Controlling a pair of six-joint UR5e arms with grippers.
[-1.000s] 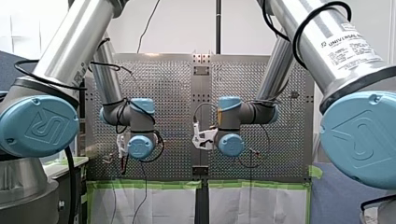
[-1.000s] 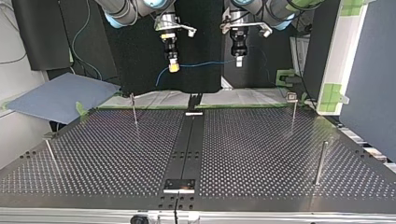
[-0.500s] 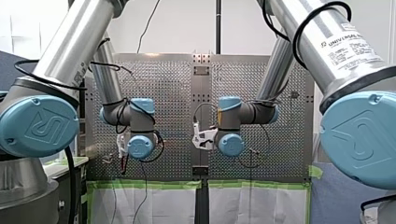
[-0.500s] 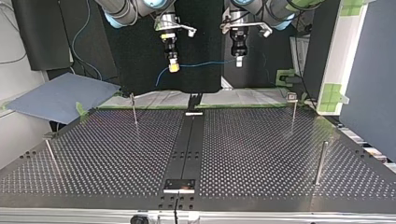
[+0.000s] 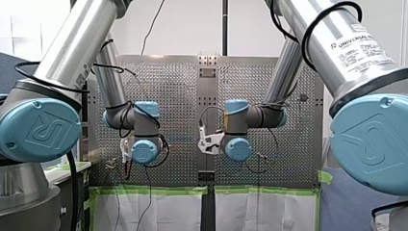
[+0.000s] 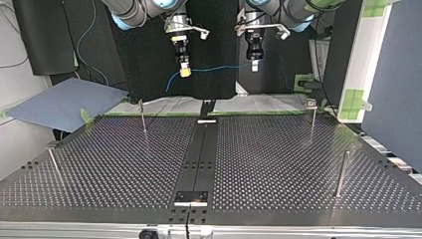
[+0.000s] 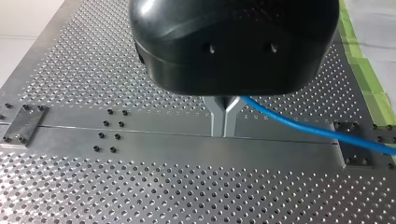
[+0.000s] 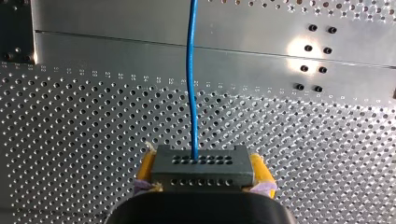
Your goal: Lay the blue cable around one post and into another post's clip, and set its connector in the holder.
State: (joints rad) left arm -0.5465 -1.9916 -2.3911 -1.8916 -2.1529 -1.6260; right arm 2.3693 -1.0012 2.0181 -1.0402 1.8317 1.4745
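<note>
Right tool (image 8: 201, 162): we have it closed on the connector (image 8: 201, 173), with its yellow pads (image 8: 146, 169) pressed against the two ends of the dark, hole-dotted block.
Left tool (image 7: 225, 122): our metal fingers (image 7: 216, 117) are pinched together on the blue cable (image 7: 299, 125), which leaves them to one side.
Blue cable: in the top view it spans the gap between our two tools in the air, above the counter (image 6: 273, 164) near its edge on the arms' side. A loose length hangs down beside the right tool.
Connector: we hold it aloft, well apart from the posts.
Posts: four thin ones stand upright, two by the far corners (image 6: 143, 115) (image 6: 313, 118) and two by the side edges (image 6: 53, 163) (image 6: 341, 173).
</note>
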